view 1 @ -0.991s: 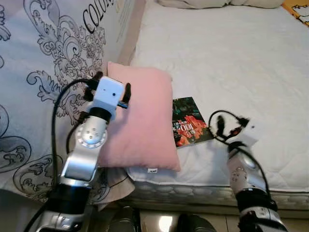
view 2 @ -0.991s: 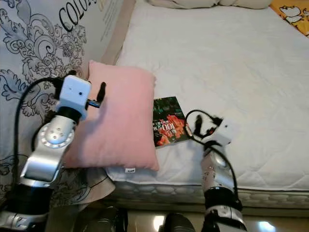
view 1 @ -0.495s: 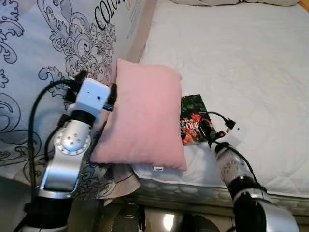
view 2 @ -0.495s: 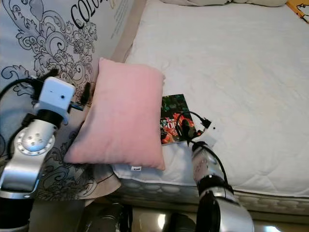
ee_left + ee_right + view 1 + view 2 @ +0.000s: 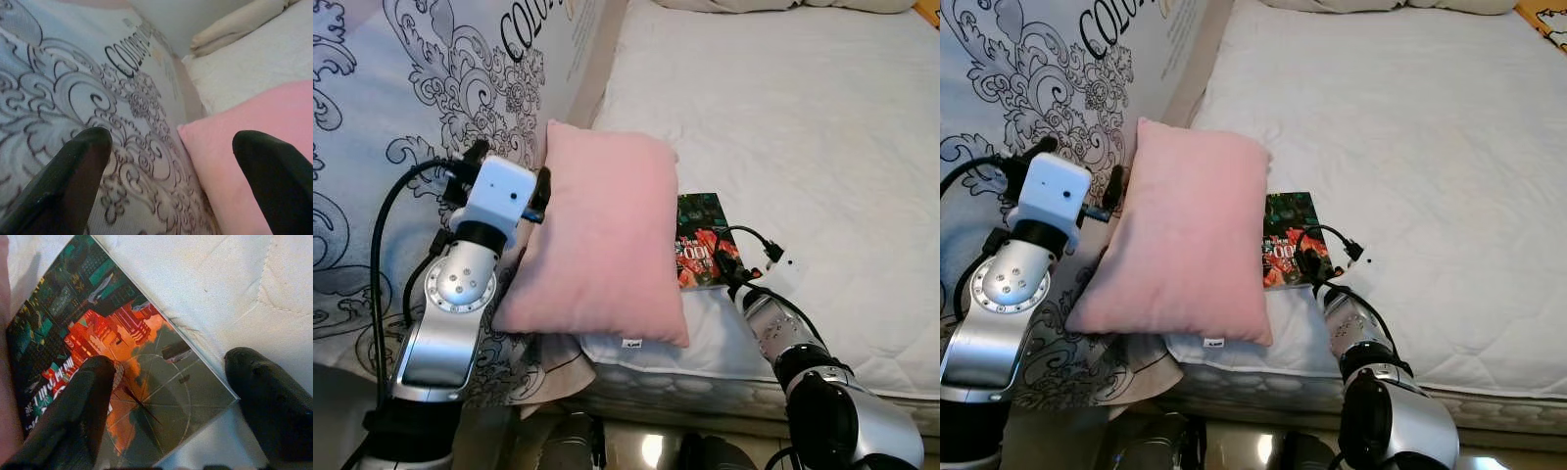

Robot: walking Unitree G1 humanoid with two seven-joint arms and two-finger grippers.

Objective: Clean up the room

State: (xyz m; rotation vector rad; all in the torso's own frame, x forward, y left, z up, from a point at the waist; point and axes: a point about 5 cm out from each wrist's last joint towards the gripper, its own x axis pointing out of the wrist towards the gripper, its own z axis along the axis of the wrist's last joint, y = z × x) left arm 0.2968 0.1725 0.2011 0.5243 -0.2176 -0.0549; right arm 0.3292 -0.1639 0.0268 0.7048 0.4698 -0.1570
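Note:
A pink pillow lies at the near edge of the white mattress, hanging partly over its side. My left gripper is at the pillow's left edge, open; in its wrist view the pillow lies beside one finger, and nothing is gripped. A book with a dark green and red cover lies flat just right of the pillow. My right gripper hovers low over the book's near corner, open. In the right wrist view its fingers straddle the corner of the book.
A grey-white quilt with black scroll print hangs at the left, pressed against the bed. Cream pillows lie at the far end of the mattress. The mattress's front edge runs just below the book, with floor beneath.
My right gripper has moved left and down to the book. My left gripper has shifted only a little at the pillow's left edge. The view has shifted a little.

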